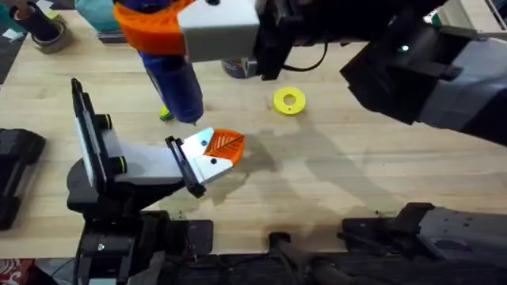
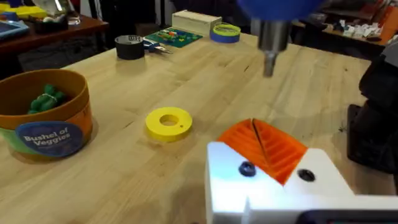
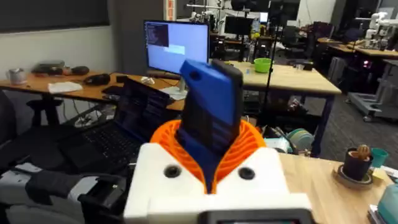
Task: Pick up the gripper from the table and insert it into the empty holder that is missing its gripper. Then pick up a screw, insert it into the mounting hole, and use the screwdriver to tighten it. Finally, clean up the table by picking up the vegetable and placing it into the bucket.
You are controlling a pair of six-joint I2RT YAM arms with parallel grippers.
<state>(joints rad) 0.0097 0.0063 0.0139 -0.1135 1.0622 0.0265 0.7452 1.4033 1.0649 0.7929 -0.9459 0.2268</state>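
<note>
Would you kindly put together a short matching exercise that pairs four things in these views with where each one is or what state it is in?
Things:
1. screwdriver
2. yellow disc
3. bucket
4. gripper

Places or states:
A. lies flat on the bare wooden table
B. seated in the white holder at the left arm's tip
C. held upright in the right gripper, tip pointing down
D. holds green toy pieces and reads "Bushel of Veggies"

Pairs: 1-C, 2-A, 3-D, 4-B
</note>
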